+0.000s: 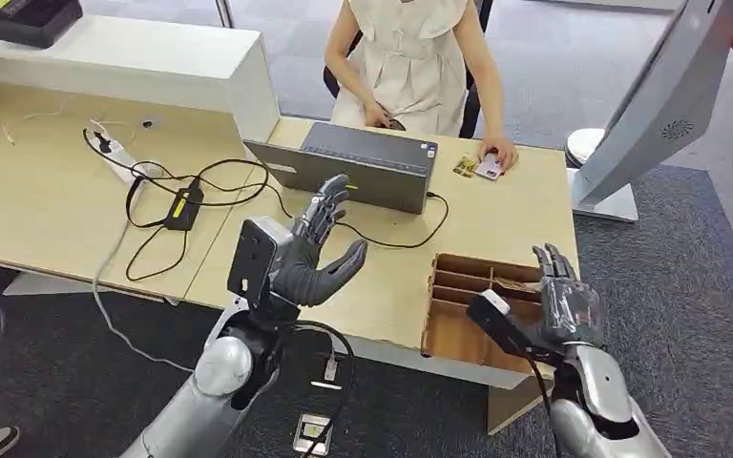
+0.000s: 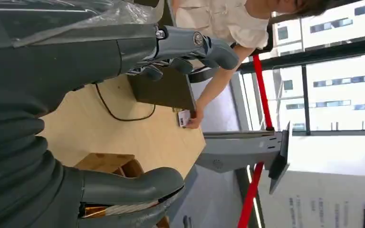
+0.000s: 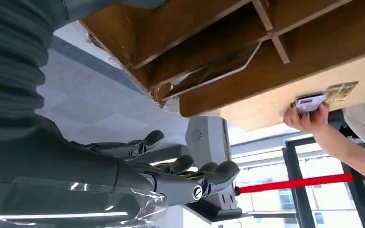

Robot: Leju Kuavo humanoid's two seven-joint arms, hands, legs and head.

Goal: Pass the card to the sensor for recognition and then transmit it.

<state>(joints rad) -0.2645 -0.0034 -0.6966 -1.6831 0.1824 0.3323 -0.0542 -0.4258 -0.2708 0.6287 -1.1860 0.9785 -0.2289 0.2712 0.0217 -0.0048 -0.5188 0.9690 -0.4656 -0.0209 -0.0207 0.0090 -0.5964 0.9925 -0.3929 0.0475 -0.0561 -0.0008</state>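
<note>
A person seated across the desk presses a white card (image 1: 489, 167) onto the desktop with one hand (image 1: 502, 153); the same card (image 2: 184, 117) (image 3: 310, 102) lies under their fingers in both wrist views. A small gold-patterned card (image 1: 465, 166) lies beside it. An open grey laptop sits mid-desk with a cable. My left hand (image 1: 323, 250) hovers above the desk in front of the laptop, fingers spread, empty. My right hand (image 1: 563, 298) hangs over the wooden tray (image 1: 444, 329) at the desk's near edge, fingers apart, holding nothing.
A white power strip (image 1: 129, 164) and black cables with an adapter (image 1: 184, 206) lie on the left desk. A raised white counter (image 1: 134, 59) stands at back left. A grey kiosk stand (image 1: 654, 114) rises at right beyond the desk.
</note>
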